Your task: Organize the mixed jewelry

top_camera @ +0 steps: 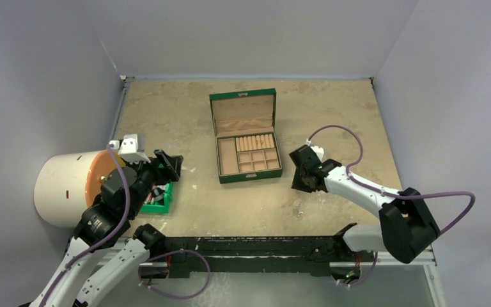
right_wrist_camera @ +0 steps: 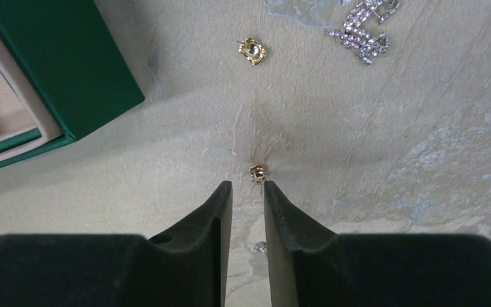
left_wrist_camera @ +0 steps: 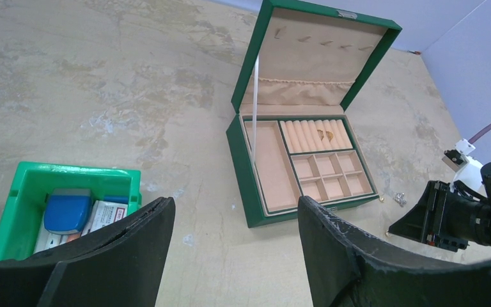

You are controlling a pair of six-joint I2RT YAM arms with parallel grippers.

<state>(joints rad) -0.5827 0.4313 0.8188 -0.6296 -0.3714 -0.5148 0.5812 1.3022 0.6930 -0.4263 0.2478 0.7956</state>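
The mixed jewelry lies on the table right of the open green box (top_camera: 250,177). In the right wrist view a small gold stud (right_wrist_camera: 257,173) rests against the tip of my right gripper (right_wrist_camera: 248,185). Its jaws stand narrowly apart with nothing clamped between them. A tiny clear stone (right_wrist_camera: 260,247) shows on the table in the gap. Farther off lie another gold piece (right_wrist_camera: 252,51) and a sparkly silver chain (right_wrist_camera: 363,32). A gold piece (left_wrist_camera: 324,134) sits in the box's cushion rolls. My left gripper (left_wrist_camera: 235,204) hangs open and empty above the table, left of the box.
A small green plastic bin (left_wrist_camera: 32,176) with blue and white items stands at the left, under the left arm. A white cylinder (top_camera: 61,188) with an orange face lies at the far left. The box lid (left_wrist_camera: 313,57) stands upright. Grey walls bound the table.
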